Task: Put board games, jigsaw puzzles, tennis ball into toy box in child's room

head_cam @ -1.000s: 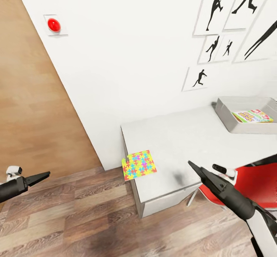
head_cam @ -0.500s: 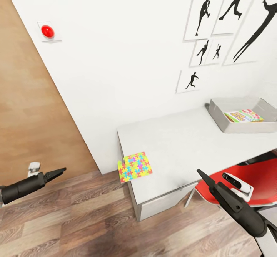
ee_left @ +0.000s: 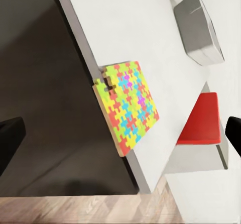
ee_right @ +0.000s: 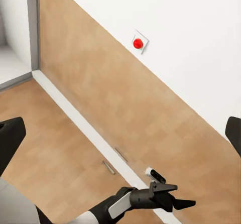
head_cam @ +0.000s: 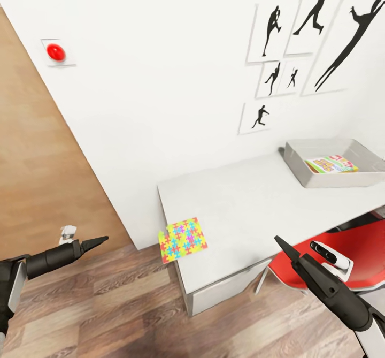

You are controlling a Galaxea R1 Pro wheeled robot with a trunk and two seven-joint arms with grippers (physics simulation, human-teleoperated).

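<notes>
A multicoloured jigsaw puzzle lies on the near left corner of the table, overhanging its edge. The left wrist view looks at the same puzzle on the table. The grey toy box stands at the table's far right with one board game lying inside. My left gripper hovers open over the floor, to the left of the puzzle and apart from it. My right gripper is open and empty off the table's front edge. The right wrist view shows the left gripper with its fingers spread.
A red chair is tucked under the table by my right arm. Brown wardrobe doors fill the left side, beside a white wall with a red button and black silhouette prints. Wood-plank floor lies in front.
The view has shifted, sliding the table leftward in the picture. My left gripper has come forward and right, closer to the puzzle. My right gripper has drawn back from the tabletop.
</notes>
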